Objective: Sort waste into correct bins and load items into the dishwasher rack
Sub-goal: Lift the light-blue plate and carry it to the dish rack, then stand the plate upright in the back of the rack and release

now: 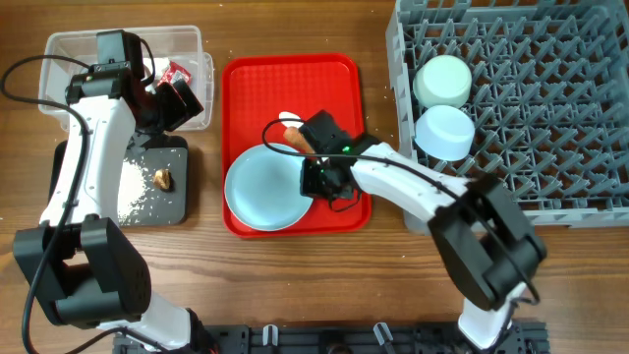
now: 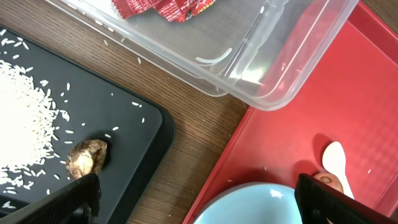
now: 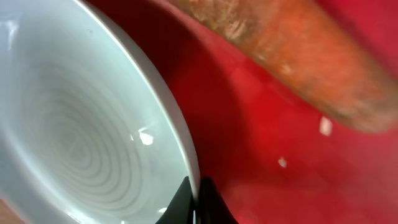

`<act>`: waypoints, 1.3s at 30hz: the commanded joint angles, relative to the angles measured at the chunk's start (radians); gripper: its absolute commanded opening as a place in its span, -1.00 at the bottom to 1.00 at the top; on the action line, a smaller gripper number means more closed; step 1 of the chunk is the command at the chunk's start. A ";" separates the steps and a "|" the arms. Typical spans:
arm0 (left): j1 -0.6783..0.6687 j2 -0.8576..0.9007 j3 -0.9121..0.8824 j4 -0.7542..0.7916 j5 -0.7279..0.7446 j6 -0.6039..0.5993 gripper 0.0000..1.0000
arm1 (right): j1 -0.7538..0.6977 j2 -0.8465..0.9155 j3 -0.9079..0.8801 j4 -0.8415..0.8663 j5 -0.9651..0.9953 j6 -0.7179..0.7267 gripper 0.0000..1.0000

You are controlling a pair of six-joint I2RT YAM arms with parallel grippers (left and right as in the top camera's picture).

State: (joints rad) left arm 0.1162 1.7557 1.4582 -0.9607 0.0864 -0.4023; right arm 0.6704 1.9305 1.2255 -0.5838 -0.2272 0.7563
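From the overhead camera, the left claw (image 1: 185, 103) hangs with its jaws spread wide, holding nothing, at the near corner of the clear plastic tub (image 1: 69, 44). The small red wrapper (image 1: 177, 71) lies in that tub just behind the claw. The black tray (image 1: 177, 202) sits below it on the wooden surface (image 1: 206, 265), carrying the white rice-like grains (image 1: 131, 182) and the small brown food scrap (image 1: 163, 179). The right claw (image 1: 311, 185) is down on the red serving tray (image 1: 246, 79), at the right rim of the light blue plate (image 1: 260, 187). The orange-brown sausage-like stick (image 1: 295, 138) and the white spoon (image 1: 288, 119) lie just beyond this claw. Well off to its right is the grey rack (image 1: 550, 108), with two pale bowls (image 1: 442, 81) upside down in it.

In the left wrist view, the two dark fingers (image 2: 74, 200) stand far apart at the bottom corners. Between them are a bare strip of surface, the red tray's edge and the top of the plate (image 2: 261, 202). Ahead of the left finger is the brown scrap (image 2: 87, 157), with the rice (image 2: 25, 118) further left. The tub with the wrapper (image 2: 168, 7) is ahead. The spoon's bowl (image 2: 336, 160) is just ahead of the right finger.

In the right wrist view, the fingertips (image 3: 183, 202) are drawn together and pinch the plate's thin rim between them. The plate (image 3: 81, 112) spreads to the claw's left. The red tray floor (image 3: 249, 162), dotted with a few stray grains, is to its right, and the sausage stick (image 3: 298, 56) lies ahead, clear of the claw.
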 commanded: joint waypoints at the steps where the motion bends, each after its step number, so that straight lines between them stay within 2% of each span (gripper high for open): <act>1: -0.003 -0.018 0.014 0.002 -0.010 0.005 1.00 | -0.037 -0.195 0.034 -0.017 0.018 -0.138 -0.91; 5: -0.003 -0.018 0.014 0.002 -0.010 0.005 0.99 | -0.088 -0.370 0.034 -0.084 0.062 -0.203 -0.91; 8: -0.003 -0.018 0.014 0.002 -0.010 0.005 1.00 | -0.143 -0.468 0.034 -0.177 0.243 -0.223 -0.91; 10: -0.003 -0.018 0.014 0.002 -0.010 0.005 1.00 | -0.213 -0.537 0.034 -0.233 0.431 -0.264 -0.91; 12: -0.003 -0.018 0.014 0.002 -0.010 0.005 1.00 | -0.296 -0.592 0.034 -0.236 0.558 -0.324 -0.91; 16: -0.003 -0.018 0.014 0.002 -0.010 0.005 1.00 | -0.451 -0.636 0.034 -0.154 0.689 -0.448 -0.91; 19: -0.003 -0.018 0.014 0.002 -0.010 0.005 1.00 | -0.552 -0.623 0.034 -0.008 0.775 -0.610 -0.91; 24: -0.003 -0.018 0.014 0.002 -0.010 0.005 1.00 | -0.641 -0.555 0.033 0.258 0.911 -0.891 -0.91; 29: -0.003 -0.018 0.014 0.002 -0.010 0.005 1.00 | -0.701 -0.395 0.033 0.408 0.956 -1.239 -0.91; 31: -0.003 -0.018 0.014 0.002 -0.010 0.005 0.99 | -0.712 -0.324 0.033 0.455 1.030 -1.332 -0.91; 34: -0.003 -0.018 0.014 0.002 -0.010 0.005 1.00 | -0.727 -0.237 0.033 0.540 1.107 -1.366 -0.91; 39: -0.003 -0.018 0.014 0.002 -0.010 0.005 1.00 | -0.734 -0.177 0.031 0.562 1.062 -1.367 -0.90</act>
State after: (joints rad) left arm 0.1162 1.7557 1.4582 -0.9611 0.0860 -0.4026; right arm -0.0513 1.7264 1.2465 -0.0296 0.8139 -0.5697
